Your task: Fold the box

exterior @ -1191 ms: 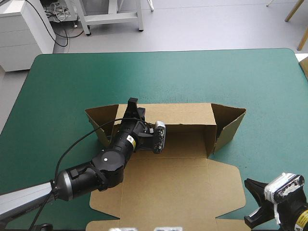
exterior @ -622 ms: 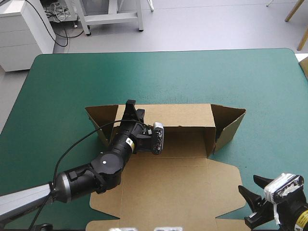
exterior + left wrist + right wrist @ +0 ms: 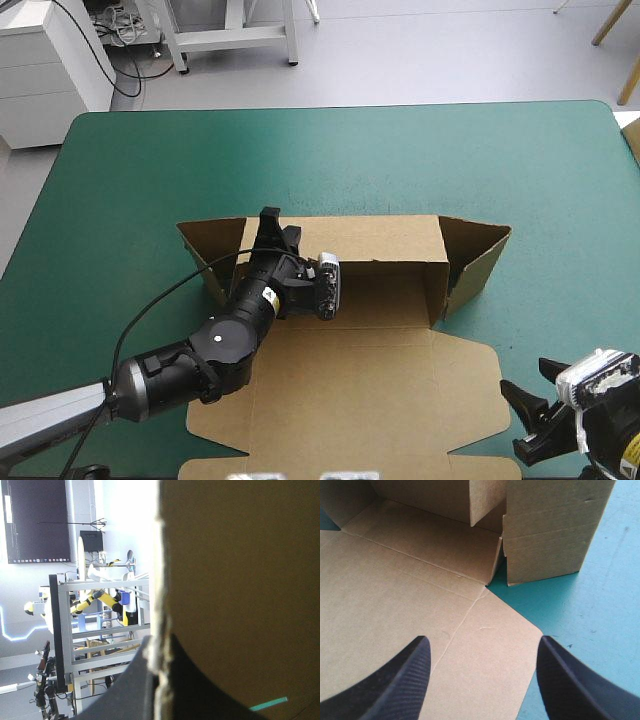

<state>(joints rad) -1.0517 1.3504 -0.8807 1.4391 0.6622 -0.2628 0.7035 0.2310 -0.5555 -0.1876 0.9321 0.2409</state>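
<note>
No text, number or brand can be read in any view. High view: a small yellow sticker (image 3: 268,293) sits on the black wrist housing of the left arm (image 3: 180,365); it bears dark marks too small to make out. A small white round dot (image 3: 217,331) lies further back on the same housing, with no character discernible. A yellow patch (image 3: 631,458) shows on the right arm's black wrist at the picture's edge, also unreadable. The brown cut-board box (image 3: 380,390) shows plain board in the high and right wrist views, with only creases and cut edges.
</note>
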